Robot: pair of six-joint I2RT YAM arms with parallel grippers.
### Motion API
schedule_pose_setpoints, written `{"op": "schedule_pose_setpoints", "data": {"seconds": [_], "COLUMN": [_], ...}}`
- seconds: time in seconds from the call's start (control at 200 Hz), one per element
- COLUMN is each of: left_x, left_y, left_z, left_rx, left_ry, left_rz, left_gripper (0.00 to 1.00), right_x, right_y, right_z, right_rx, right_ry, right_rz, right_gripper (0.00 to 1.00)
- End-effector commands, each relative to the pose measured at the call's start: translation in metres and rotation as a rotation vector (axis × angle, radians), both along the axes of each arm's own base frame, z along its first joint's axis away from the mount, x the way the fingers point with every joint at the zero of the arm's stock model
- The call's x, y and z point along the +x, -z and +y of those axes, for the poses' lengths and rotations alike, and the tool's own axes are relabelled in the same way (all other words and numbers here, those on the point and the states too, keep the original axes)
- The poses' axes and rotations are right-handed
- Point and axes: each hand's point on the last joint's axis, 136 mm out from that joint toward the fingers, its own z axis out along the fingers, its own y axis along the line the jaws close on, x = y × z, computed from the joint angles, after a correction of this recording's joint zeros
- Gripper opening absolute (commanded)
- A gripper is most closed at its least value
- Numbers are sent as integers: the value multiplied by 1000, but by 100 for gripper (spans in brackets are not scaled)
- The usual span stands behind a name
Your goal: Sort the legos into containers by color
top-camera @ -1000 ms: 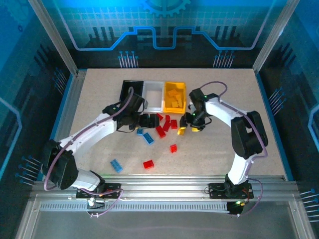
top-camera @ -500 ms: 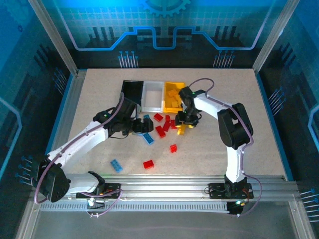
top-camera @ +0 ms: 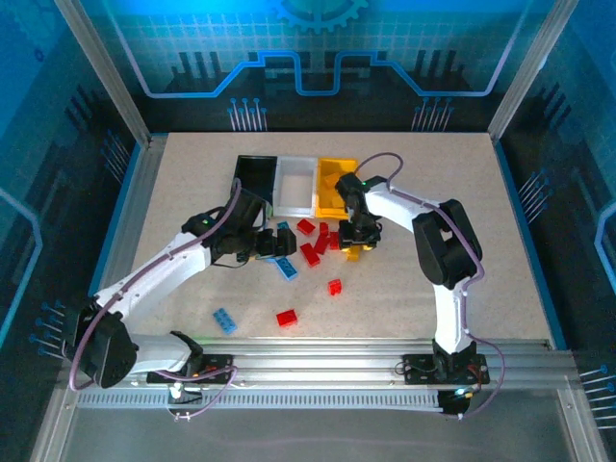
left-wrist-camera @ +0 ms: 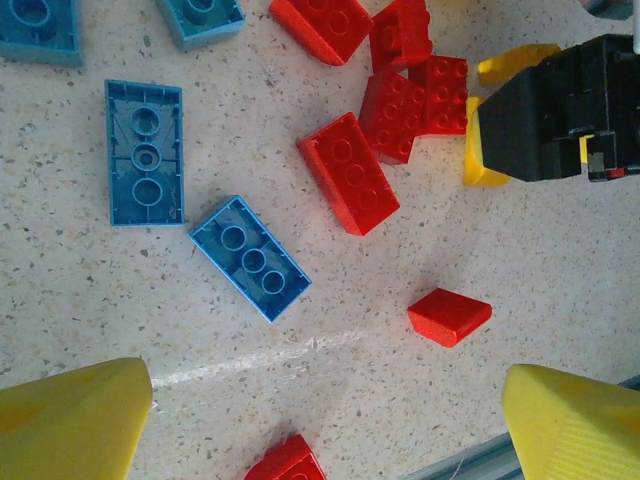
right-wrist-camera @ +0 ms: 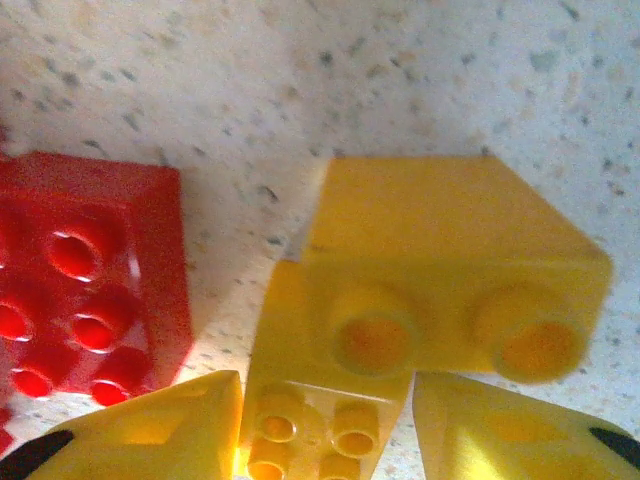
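The black (top-camera: 255, 175), white (top-camera: 295, 186) and yellow (top-camera: 334, 189) containers stand in a row at the back. Below them lie red legos (top-camera: 313, 241) and yellow legos (top-camera: 352, 253). My right gripper (top-camera: 358, 237) is down over the yellow ones. In the right wrist view its gripper (right-wrist-camera: 325, 430) is open and straddles a small yellow lego (right-wrist-camera: 318, 432), with a bigger yellow lego (right-wrist-camera: 450, 270) just beyond. My left gripper (top-camera: 284, 241) hovers open above the table; its gripper (left-wrist-camera: 325, 420) holds nothing. Blue legos (left-wrist-camera: 250, 256) and red legos (left-wrist-camera: 348, 185) lie ahead of it.
Loose red legos (top-camera: 334, 286) (top-camera: 287, 318) and a blue lego (top-camera: 225, 320) lie nearer the bases. A red lego (right-wrist-camera: 90, 290) sits left of the right fingers. The two grippers are close together over the cluster.
The right gripper has moved left and down onto the yellow legos. The left arm shifted only slightly beside the blue legos, then stayed nearly still.
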Motion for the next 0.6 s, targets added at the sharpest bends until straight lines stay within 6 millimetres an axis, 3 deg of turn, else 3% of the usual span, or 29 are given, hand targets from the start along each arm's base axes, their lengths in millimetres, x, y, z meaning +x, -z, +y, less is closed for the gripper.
{"op": "schedule_pose_setpoints", "data": {"seconds": [0.0,0.305,0.435,0.595], "left_x": [2,2,2,4], "left_y": [1,6,9,13], "left_z": [-2,-3,-5,-9], "left_rx": [-14,-18,-27,-42], "left_ry": [25,47,49,50], "left_rz": [4,17,21,34], "left_gripper": [92,92,92,92], "right_x": [-13,-28,-30,-25], "right_y": [-7,-8,-27,-69], "right_z": [-10,-19,-17,2], "right_rx": [-44,-52,-18,122], "right_ry": [13,43,48,67], "right_rz": [4,-7,-52,-127], "right_gripper": [47,33,31,31]}}
